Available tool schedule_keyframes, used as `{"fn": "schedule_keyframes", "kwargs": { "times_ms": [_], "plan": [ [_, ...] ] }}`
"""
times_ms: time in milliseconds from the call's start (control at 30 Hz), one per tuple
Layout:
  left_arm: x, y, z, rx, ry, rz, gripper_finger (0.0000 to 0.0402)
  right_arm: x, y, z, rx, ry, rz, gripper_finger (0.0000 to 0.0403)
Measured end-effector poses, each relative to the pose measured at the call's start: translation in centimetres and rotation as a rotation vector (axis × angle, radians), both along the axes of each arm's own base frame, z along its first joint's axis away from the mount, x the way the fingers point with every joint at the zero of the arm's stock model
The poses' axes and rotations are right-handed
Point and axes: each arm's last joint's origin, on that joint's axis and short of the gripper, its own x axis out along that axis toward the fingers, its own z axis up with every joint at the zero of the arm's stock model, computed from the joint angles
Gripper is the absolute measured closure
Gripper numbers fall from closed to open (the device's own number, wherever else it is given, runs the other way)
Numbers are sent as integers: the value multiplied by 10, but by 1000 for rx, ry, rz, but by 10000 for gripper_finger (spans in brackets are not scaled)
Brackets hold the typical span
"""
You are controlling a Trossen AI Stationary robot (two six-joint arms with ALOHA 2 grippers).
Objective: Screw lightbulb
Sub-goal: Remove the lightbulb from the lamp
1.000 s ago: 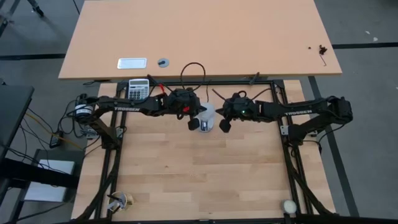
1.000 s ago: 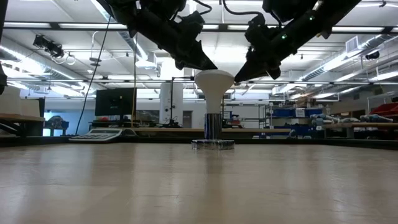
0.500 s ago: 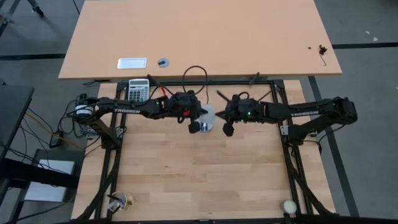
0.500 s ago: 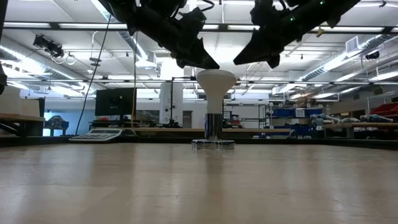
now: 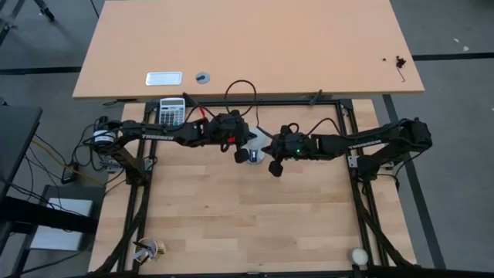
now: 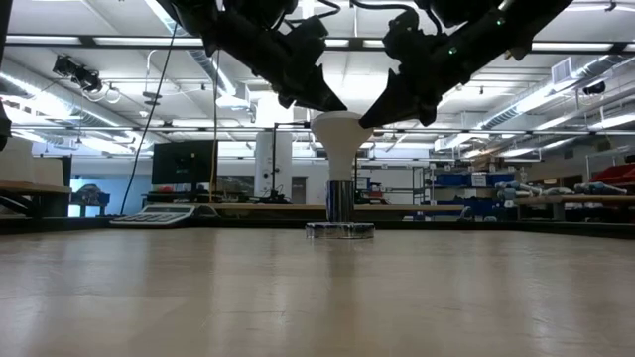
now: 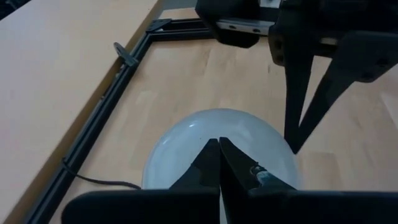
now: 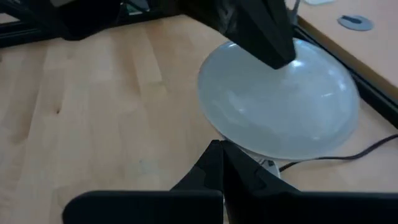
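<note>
We see the lightbulb standing upright near the far middle of the wooden counter, dome up, its narrow base sitting in a round silver socket that lies flat on the surface; a black cord loops away from it toward the far edge.

The left end effector comes in from the left and sits over the dome's left side; its fingers are pressed together with nothing between them, and in the left wrist view their joined tips lie right above the top of the bulb; from the low view we judge its tip to be at the dome's upper left edge, though we cannot tell whether it truly touches.

The right end effector reaches in from the right, also fully closed and holding nothing; in the right wrist view its tips are just beside the bulb's rim, above the bare wood; in the low view it hangs at the dome's upper right edge.

A calculator rests near the far left corner; a small cream ball lies at the near right edge.
</note>
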Motion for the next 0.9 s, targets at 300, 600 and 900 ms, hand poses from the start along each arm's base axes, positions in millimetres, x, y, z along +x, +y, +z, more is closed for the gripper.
{"fn": "schedule_keyframes", "kwargs": {
  "times_ms": [300, 600, 900],
  "plan": [
    [-1, 0, -1, -14, 9, 19, 401, -7, -17, 4, 4, 16, -61, 398],
    [0, -5, -1, -37, 12, -17, 401, -14, -42, 7, -33, 12, -152, 398],
    [-1, -3, -1, -34, 11, -9, 401, -32, -12, 35, 10, -53, -31, 395]
  ]
}}
